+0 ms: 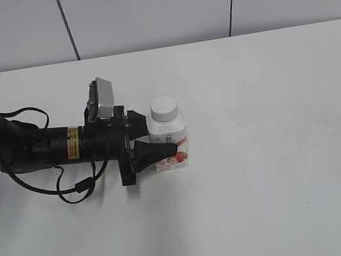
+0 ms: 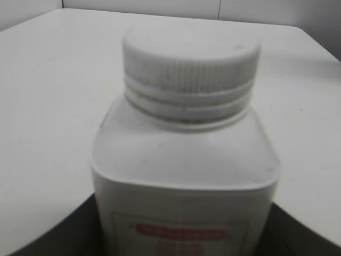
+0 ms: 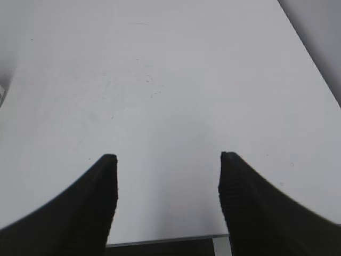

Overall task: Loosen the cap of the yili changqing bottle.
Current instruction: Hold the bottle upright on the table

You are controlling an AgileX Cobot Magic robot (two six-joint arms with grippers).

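The yili changqing bottle [image 1: 171, 131] stands upright on the white table [image 1: 281, 169], squat and white with a pink-red label. Its ribbed white cap [image 1: 163, 108] sits on the neck. My left gripper [image 1: 159, 135] reaches in from the left and is shut on the bottle's body, one finger on each side. In the left wrist view the bottle [image 2: 184, 176] fills the frame, with the cap [image 2: 191, 53] above and my left gripper's [image 2: 184, 242] dark fingers at both lower corners. My right gripper [image 3: 168, 160] is open and empty over bare table; it is out of the exterior view.
The left arm with its cable loop [image 1: 69, 186] lies across the left of the table. The table's near edge [image 3: 165, 240] shows below the right gripper's fingers. A grey panelled wall [image 1: 151, 7] runs behind the table.
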